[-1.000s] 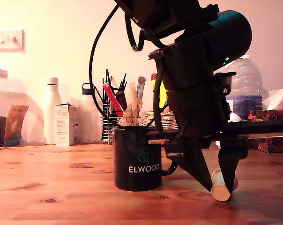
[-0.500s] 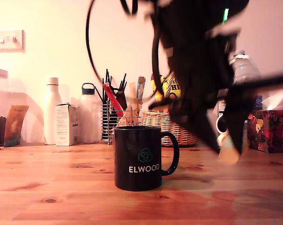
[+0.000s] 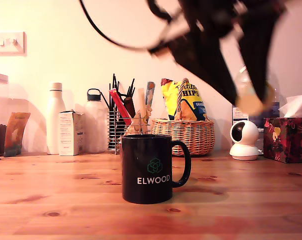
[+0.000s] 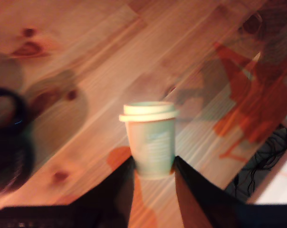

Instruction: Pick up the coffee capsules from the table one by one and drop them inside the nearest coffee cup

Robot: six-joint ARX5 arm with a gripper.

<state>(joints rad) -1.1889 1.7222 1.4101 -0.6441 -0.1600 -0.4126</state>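
My gripper (image 3: pixel 248 97) hangs high at the exterior view's right, blurred by motion, well above the table (image 3: pixel 66 200). It is shut on a cream-beige coffee capsule (image 3: pixel 250 101). In the wrist view the coffee capsule (image 4: pixel 151 137) sits between my two dark fingers (image 4: pixel 193 187) with its flat rimmed end pointing away from the wrist. The black coffee cup (image 3: pixel 148 169) with white "ELWOOD" lettering stands upright on the table, below the gripper and toward the exterior view's left; its handle points right. In the wrist view the coffee cup (image 4: pixel 8 142) is a dark shape at the picture's edge.
Along the back wall stand a white bottle (image 3: pixel 56 117), a small carton (image 3: pixel 71 132), a utensil holder (image 3: pixel 123 122), a wicker basket (image 3: pixel 183 135) with a crisp bag, a white round camera (image 3: pixel 243 140) and a tissue box (image 3: pixel 288 137).
My gripper has risen from the table surface at the right of the cup to high above it, carrying the capsule up with it. The cup has not moved.
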